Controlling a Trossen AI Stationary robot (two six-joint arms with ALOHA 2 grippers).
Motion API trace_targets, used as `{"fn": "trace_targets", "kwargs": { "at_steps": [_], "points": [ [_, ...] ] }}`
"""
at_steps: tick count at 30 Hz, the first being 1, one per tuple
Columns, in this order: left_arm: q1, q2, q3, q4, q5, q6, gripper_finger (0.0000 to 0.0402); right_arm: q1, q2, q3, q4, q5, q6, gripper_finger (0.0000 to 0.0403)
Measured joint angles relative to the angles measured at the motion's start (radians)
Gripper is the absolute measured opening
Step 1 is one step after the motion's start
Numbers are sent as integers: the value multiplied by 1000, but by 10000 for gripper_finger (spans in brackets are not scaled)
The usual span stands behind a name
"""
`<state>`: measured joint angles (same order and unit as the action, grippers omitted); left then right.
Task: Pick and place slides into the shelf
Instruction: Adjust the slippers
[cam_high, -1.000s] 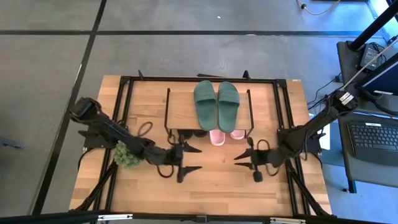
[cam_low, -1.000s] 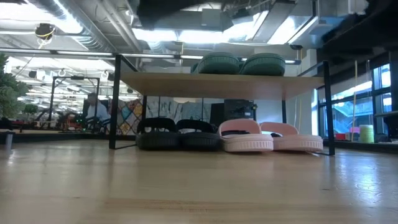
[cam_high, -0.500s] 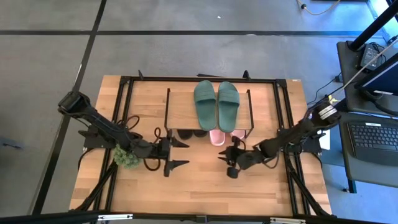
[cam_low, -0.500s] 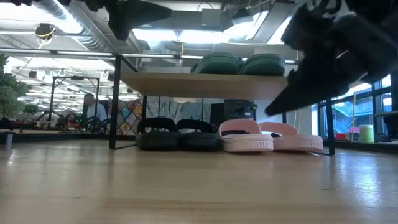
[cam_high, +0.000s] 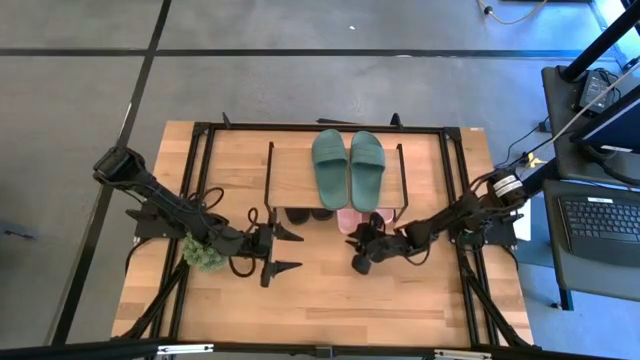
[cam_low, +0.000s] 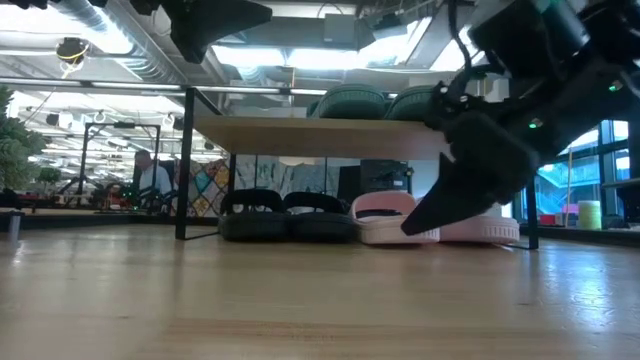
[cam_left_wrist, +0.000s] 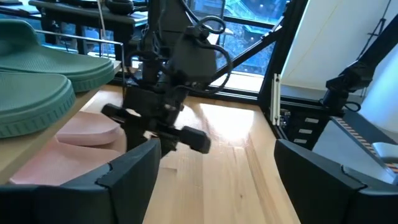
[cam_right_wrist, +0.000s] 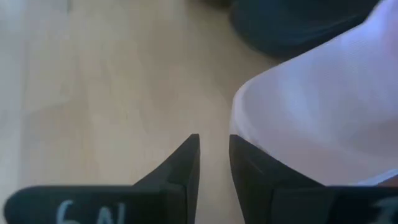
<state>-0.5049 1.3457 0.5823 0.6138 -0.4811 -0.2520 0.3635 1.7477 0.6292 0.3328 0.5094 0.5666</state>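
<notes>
High view shows the dark green slides (cam_high: 347, 167) lying side by side on the light top board of the shelf (cam_high: 292, 175), their long axes running from the near edge of the table (cam_high: 330, 300) toward its far edge, straps over the far halves. Under the board, the black slides (cam_low: 287, 214) sit to the left and the light pink slides (cam_low: 397, 219) to the right in the low view, all four on the tabletop with their ends poking out toward the arms. The right gripper (cam_high: 357, 262) is low at the shelf's front, just beside the near end of a pink slide; its fingers (cam_right_wrist: 184, 167) stand nearly together with only a thin gap, and nothing seems to be between them, though the wrist picture is blurred. The left gripper (cam_high: 281, 250) hangs off to the shelf's left front, jaws spread wide and empty, next to a small green plant (cam_high: 203, 251)
</notes>
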Motion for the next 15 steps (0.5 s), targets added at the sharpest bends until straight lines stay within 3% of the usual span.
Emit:
{"fn": "trace_targets", "kwargs": {
  "at_steps": [15],
  "points": [
    [0,0,0,-1,5,-2,306,-63,0,0,-8,45,-25,89]
  ]
}}
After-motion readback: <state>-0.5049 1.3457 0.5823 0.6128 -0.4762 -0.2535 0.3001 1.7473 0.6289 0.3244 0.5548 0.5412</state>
